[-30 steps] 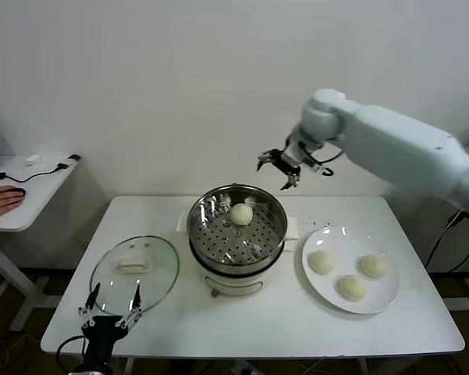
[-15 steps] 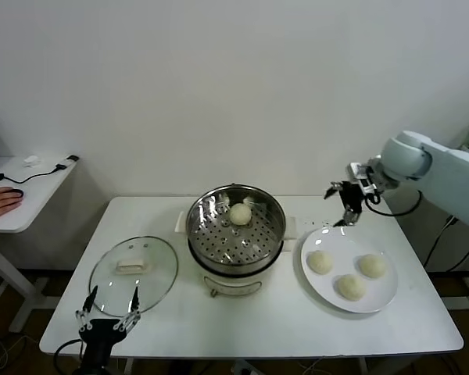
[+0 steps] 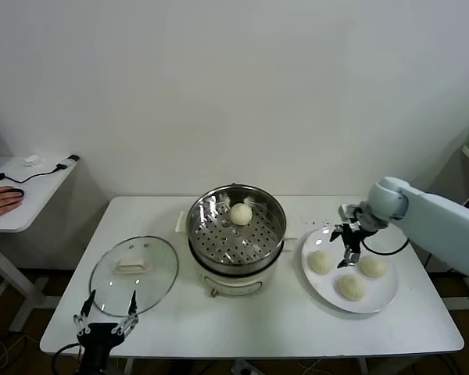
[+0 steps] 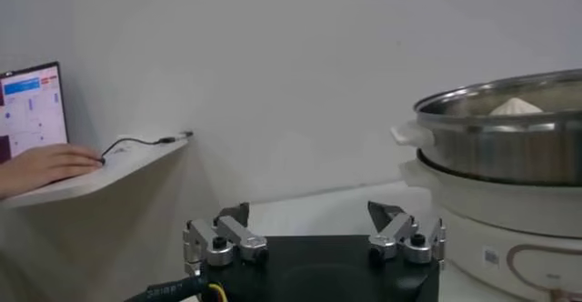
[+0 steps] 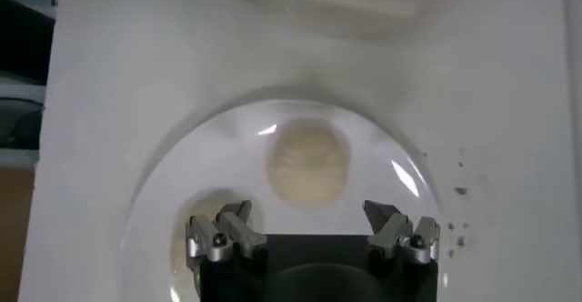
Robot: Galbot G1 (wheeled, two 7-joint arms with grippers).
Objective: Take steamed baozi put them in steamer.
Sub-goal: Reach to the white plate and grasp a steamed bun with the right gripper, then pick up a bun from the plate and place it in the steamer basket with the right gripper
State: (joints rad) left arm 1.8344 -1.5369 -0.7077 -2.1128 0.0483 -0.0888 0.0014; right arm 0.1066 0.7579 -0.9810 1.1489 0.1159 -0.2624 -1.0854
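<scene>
Baozi (image 5: 307, 162) are sitting three to a plate (image 3: 383, 297) directly beneath the right pincer (image 3: 348, 243), hanging wide open; a fourth lies in the steamer (image 3: 236, 226) well aside. Closing off-centre risks squashing or nudging neighbours. Left pincer (image 3: 105, 322) is idling open.

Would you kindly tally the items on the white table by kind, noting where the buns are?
Baozi: 4, one in the steamer, three on the plate
Steamer: 1
Plate: 1
Glass lid: 1
Total: 7
</scene>
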